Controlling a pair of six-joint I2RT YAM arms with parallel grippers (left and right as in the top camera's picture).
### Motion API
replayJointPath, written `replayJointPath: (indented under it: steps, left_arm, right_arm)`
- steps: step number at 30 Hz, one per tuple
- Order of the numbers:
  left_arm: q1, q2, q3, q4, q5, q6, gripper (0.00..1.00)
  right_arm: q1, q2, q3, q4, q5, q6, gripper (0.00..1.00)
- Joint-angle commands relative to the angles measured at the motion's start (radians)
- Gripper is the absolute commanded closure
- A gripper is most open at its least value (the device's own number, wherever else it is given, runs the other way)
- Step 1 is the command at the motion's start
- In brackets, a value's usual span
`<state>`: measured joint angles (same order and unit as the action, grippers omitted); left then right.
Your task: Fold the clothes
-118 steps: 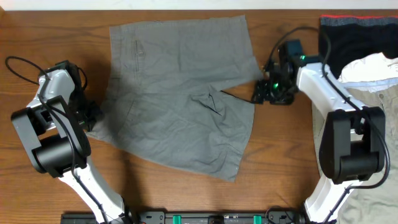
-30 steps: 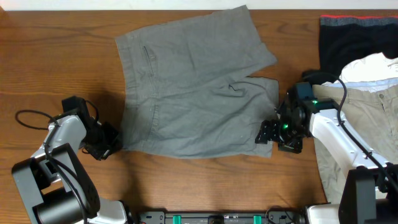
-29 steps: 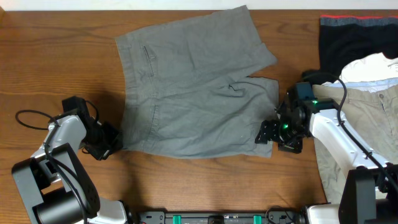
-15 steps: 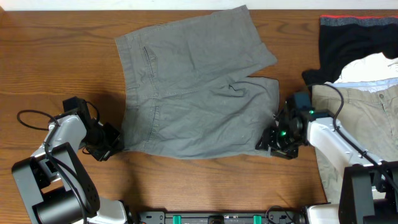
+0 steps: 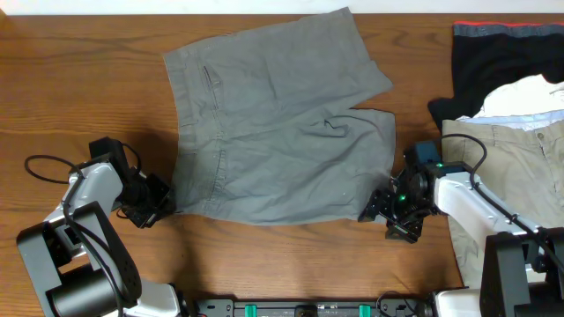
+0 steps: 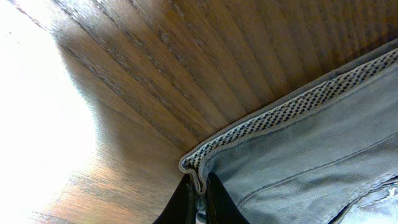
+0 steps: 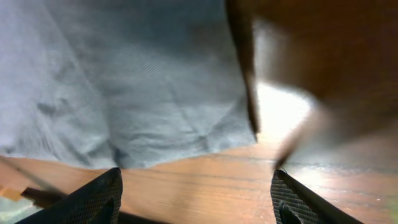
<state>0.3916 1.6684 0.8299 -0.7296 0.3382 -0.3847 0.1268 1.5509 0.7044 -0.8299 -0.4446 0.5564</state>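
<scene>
Wooden bench (image 5: 88,79) carries the grey shorts (image 5: 273,132), spread flat at its centre and reaching toward 12 o'clock. Trousers (image 5: 511,150) and a black garment (image 5: 493,62) lie heaped at 3 o'clock. My left claw (image 5: 164,208) pinches the shorts' corner at 8 o'clock. My right claw (image 5: 377,210) stands spread wide at their 4 o'clock corner.

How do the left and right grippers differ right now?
The left gripper is shut, pinching the grey shorts' waistband corner; the right gripper is open, holding nothing. The left touches cloth; the right hangs over bare table just short of the hem. Both sit at the shorts' near edge.
</scene>
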Motion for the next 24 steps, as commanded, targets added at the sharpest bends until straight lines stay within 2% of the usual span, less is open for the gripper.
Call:
replayJointPath:
  steps: [1,3,7,12,15,16,24]
  left_arm:
    - [-0.003,0.028,-0.010,-0.005,-0.008,0.018,0.94]
    - [-0.003,0.028,-0.010,-0.005,-0.008,0.018,0.94]
    - [-0.003,0.028,-0.010,-0.006,-0.008,0.025,0.94]
    - [-0.003,0.028,-0.010,-0.007,-0.008,0.029,0.94]
    - [-0.003,0.028,-0.010,-0.009,-0.008,0.029,0.94]
    - [-0.003,0.028,-0.010,-0.009,-0.008,0.032,0.94]
    - [-0.003,-0.029,0.027,-0.095,-0.006,0.148,0.94]
  right_arm:
    - [0.007,-0.014,-0.022,0.041,0.067,0.069,0.27]
    - [0.007,-0.014,-0.040,0.105,0.078,0.077,0.32]
    - [0.007,-0.014,-0.051,0.159,0.121,0.109,0.49]
    - [0.003,-0.014,-0.051,0.137,0.123,0.098,0.84]
    - [0.003,-0.017,-0.050,0.116,0.123,0.082,0.96]
    - [0.002,-0.021,-0.050,0.112,0.123,0.074,0.98]
    - [-0.053,-0.148,0.034,0.028,0.129,-0.039,0.99]
